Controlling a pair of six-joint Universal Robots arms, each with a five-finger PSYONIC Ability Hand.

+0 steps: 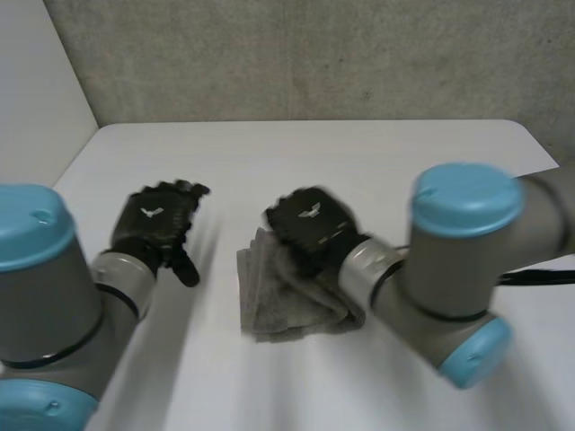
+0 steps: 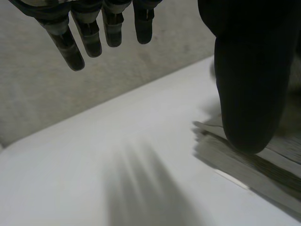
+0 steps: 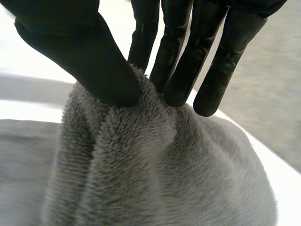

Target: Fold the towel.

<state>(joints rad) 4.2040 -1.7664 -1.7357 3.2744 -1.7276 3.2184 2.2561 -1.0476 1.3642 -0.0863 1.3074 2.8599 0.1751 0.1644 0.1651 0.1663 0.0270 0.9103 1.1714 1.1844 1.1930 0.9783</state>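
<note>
Right hand (image 3: pixel 80 47) first: the thumb is pressed against the fingers (image 3: pixel 181 70) with a raised ridge of towel (image 3: pixel 155 179) pinched between them, so this hand is closed on the cloth, not just resting on it. The pinch sits on the top layer, at the hump right under the fingertips, and the rest of the grey pile falls away below the palm. Probable reason for the hold: lifting that ridge lets the hand drag or lay the top layer over without disturbing what's underneath. Head view shows the towel as a small, roughly square bundle, partly under the right hand and spreading out toward the left hand, lying on the white table (image 1: pixel 359 153). Stacked edges show at the side facing the other hand, so it looks folded more than once already; I'd judge the task late, with tidying or one last fold left. Left hand (image 2: pixel 249 70) is spread, its fingers straight and relaxed, with nothing in it. It moves over bare table beside the towel. Its thumb lines up in front of the towel's layered edge in its own wrist view, but the head view shows a clear gap, so no contact. It's likely moving there to stay out of the way, or ready to pin the near edge if the bundle slides. Risk, as a guess: a one-handed pull on a thick bundle could drag the lower layers and skew them.
</note>
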